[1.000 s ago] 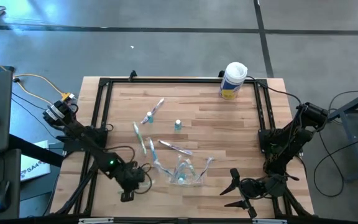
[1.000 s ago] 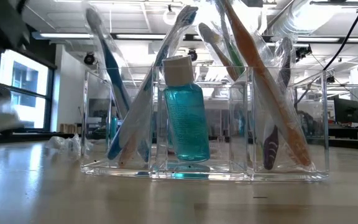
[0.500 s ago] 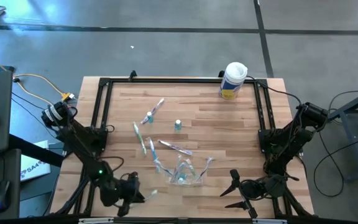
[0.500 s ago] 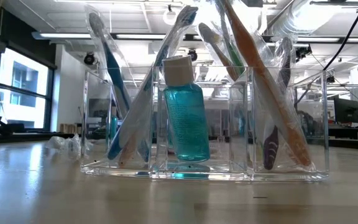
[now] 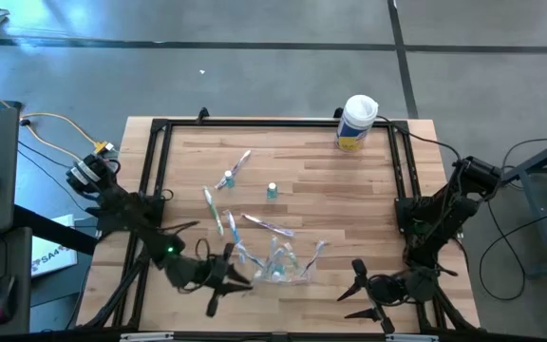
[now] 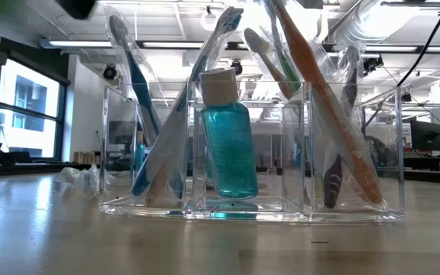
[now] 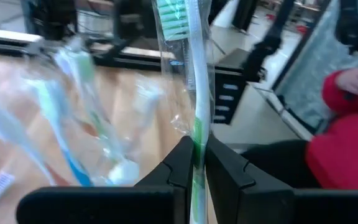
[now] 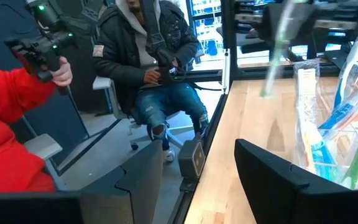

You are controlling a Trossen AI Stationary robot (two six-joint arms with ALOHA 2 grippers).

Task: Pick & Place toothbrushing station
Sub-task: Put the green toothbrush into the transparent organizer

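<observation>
Left gripper [image 5: 228,277] clamped tight on wrapped green-and-white toothbrush [image 7: 191,74], sitting just left of clear holder [image 5: 281,266] near table's front edge. Holder packed with upright wrapped toothbrushes [image 6: 323,114] plus teal bottle [image 6: 228,141] in middle slot. Few loose toothbrushes [image 5: 218,211] and small tubes [image 5: 272,191] scattered mid-table [image 5: 349,199]. Right gripper [image 5: 361,290] parked at front right corner, fingers spread wide, holding nothing.

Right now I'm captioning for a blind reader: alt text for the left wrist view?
The left gripper has its fingers shut on a wrapped green-bristled toothbrush standing upright. Blurred wrapped toothbrushes stand beyond in the clear holder on the wooden table.
</observation>
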